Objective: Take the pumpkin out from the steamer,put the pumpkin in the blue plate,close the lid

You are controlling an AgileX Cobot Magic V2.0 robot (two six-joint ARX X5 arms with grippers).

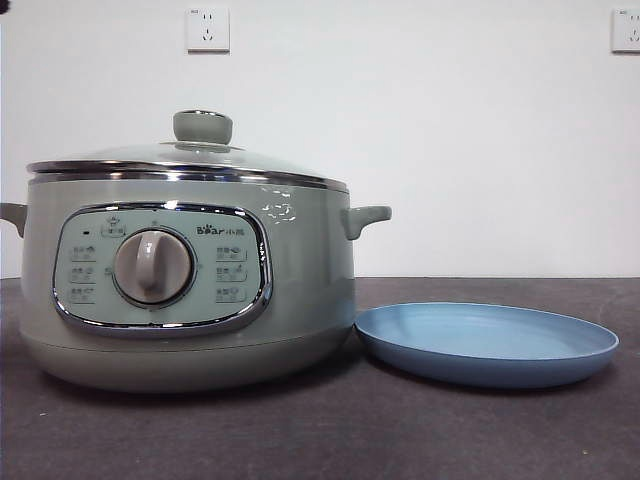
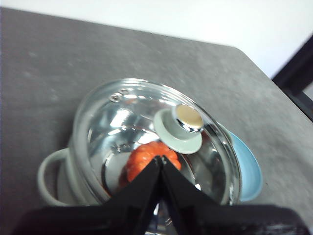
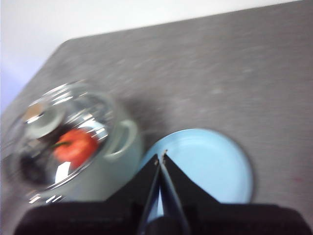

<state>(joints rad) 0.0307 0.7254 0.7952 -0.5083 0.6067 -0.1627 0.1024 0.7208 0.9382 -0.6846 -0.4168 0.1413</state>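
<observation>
Left wrist view: I see my left gripper [image 2: 160, 159], jaws pressed together and empty, above the steamer [image 1: 190, 285]. The pumpkin [image 2: 151, 159] sits inside, under the lid [image 2: 146, 132], whose knob [image 2: 181, 128] I judge nearest this arm. My right gripper [image 3: 161, 157], likewise clenched and empty, hangs over the plate [image 3: 215, 171] beside the steamer on the dark table [image 1: 320, 430].

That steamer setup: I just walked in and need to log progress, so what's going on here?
Nothing is being handled yet. The lid sits closed on the steamer, and the pumpkin shows through the glass, inside. The blue plate lies beside the steamer with nothing on it. The left pincer hangs shut above the lid, and the right pincer hangs shut above the plate, neither touching anything.
</observation>
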